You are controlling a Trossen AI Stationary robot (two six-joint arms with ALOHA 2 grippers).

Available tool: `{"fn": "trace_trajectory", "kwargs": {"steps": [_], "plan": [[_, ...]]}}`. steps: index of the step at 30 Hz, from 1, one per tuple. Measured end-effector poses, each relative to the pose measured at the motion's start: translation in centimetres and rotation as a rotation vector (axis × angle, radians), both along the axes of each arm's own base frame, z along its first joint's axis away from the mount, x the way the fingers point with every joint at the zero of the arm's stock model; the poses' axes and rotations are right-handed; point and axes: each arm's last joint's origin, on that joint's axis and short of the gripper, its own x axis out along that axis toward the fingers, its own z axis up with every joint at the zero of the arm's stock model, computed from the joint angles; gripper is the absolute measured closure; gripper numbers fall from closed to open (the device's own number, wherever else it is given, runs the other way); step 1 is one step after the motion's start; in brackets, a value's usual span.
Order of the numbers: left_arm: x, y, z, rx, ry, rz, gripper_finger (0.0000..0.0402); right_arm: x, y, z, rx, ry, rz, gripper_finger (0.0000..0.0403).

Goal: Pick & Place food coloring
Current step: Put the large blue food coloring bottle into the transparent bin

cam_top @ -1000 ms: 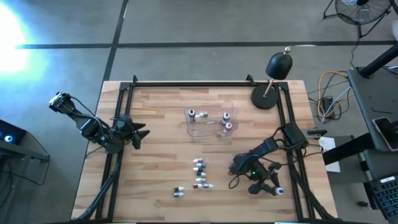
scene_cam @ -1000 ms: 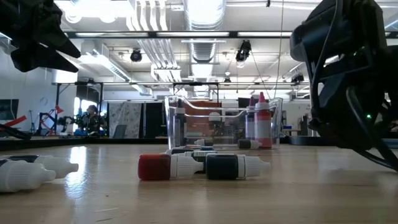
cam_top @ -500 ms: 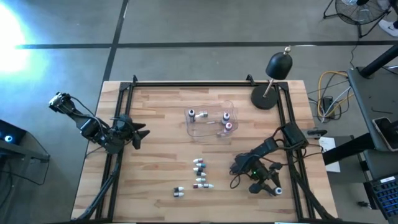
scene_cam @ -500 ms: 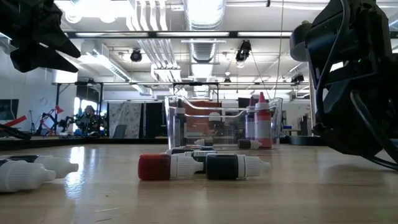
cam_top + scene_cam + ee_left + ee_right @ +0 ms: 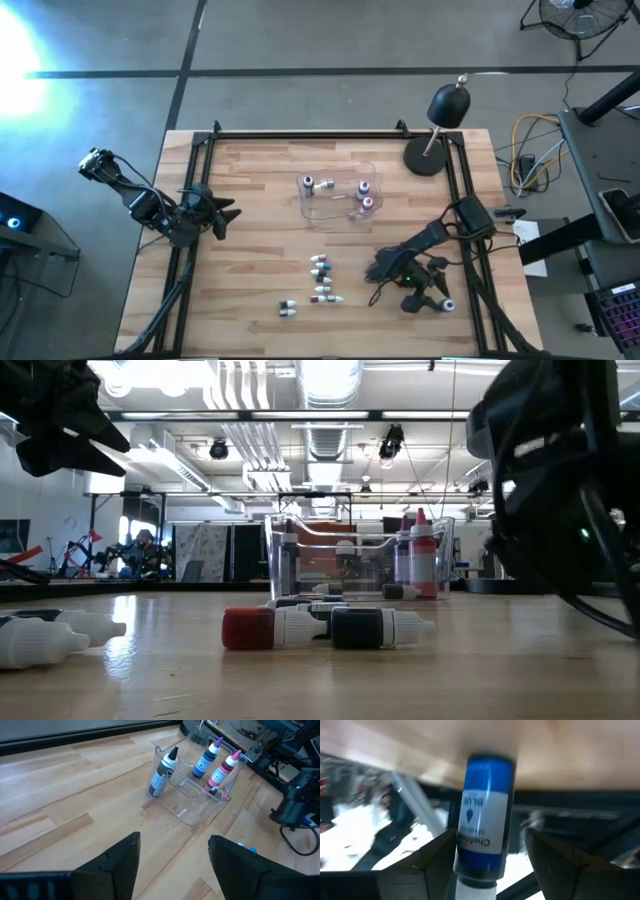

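Progress looks partial: three bottles stand in the clear tub; loose ones remain. Right end effector grips a blue bottle; left end effector waits, spread apart.

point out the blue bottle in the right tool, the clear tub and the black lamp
blue bottle (image 5: pixel 482 815), right wrist view, on its blue label
clear tub (image 5: pixel 190 810), left wrist view, on its near wall
black lamp (image 5: pixel 449 104), high view, on its dome

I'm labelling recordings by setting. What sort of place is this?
Probably a robotics lab or workshop: a wooden table with a black frame on a concrete floor, exposed ceiling ducts with track lights, and loose cables beside the table.
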Motion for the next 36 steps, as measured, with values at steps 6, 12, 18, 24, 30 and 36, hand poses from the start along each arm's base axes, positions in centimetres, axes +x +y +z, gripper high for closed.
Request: {"fn": "trace_trajectory", "kwargs": {"steps": [6,12,18,24,30,36], "plan": [[0.0,0.0,0.0,0.002,-0.001,0.001,0.0193,1.4,0.3,1.9,-0.083,-0.168,0.095,0.0154],[0.0,0.0,0.0,0.006,-0.003,0.004,0.0193,2.8,0.8,4.9,-0.092,-0.402,0.066,0.0147],[0.0,0.0,0.0,0.009,-0.006,0.008,0.0193,1.6,0.0,9.3,-0.289,-0.456,-0.111,0.0153],[0.0,0.1,0.1,0.020,-0.011,0.014,0.0193,-2.6,-1.2,11.9,-0.585,-0.279,-0.427,0.0149],[0.0,0.0,0.1,0.017,-0.015,0.014,0.0193,-6.6,-0.8,13.9,-0.729,-0.160,-0.659,0.0138],[0.0,0.0,0.1,0.015,-0.016,0.014,0.0193,-8.9,0.7,14.7,-0.773,-0.068,-0.717,0.0133]]}}
